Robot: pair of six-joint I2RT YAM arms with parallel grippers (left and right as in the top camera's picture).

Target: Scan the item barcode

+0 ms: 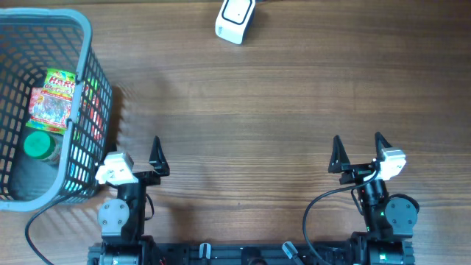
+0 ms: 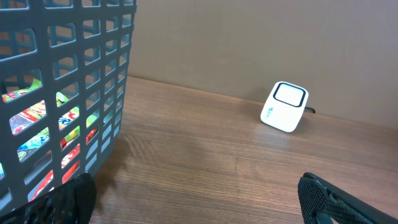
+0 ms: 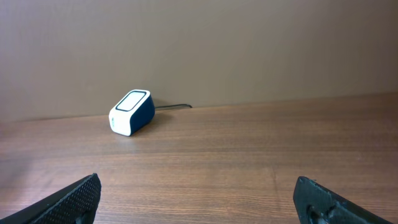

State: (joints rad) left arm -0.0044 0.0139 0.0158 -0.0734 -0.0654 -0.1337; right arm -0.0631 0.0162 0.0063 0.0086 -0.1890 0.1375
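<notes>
The barcode scanner [image 1: 235, 20], a small white and dark-blue box with a cable, stands at the table's far edge; the left wrist view shows the scanner [image 2: 285, 107] and so does the right wrist view [image 3: 132, 112]. A colourful candy bag [image 1: 55, 96] and a green-capped bottle [image 1: 38, 145] lie inside the grey basket [image 1: 87, 44]. Through the basket wall [image 2: 93, 62] the candy bag [image 2: 31, 124] shows in the left wrist view. My left gripper [image 1: 135, 154] [image 2: 196, 199] is open and empty beside the basket. My right gripper [image 1: 358, 143] [image 3: 198, 193] is open and empty at the near right.
The basket fills the left side of the wooden table [image 1: 243, 110] and stands close to my left gripper's outer finger. A plain wall rises behind the scanner.
</notes>
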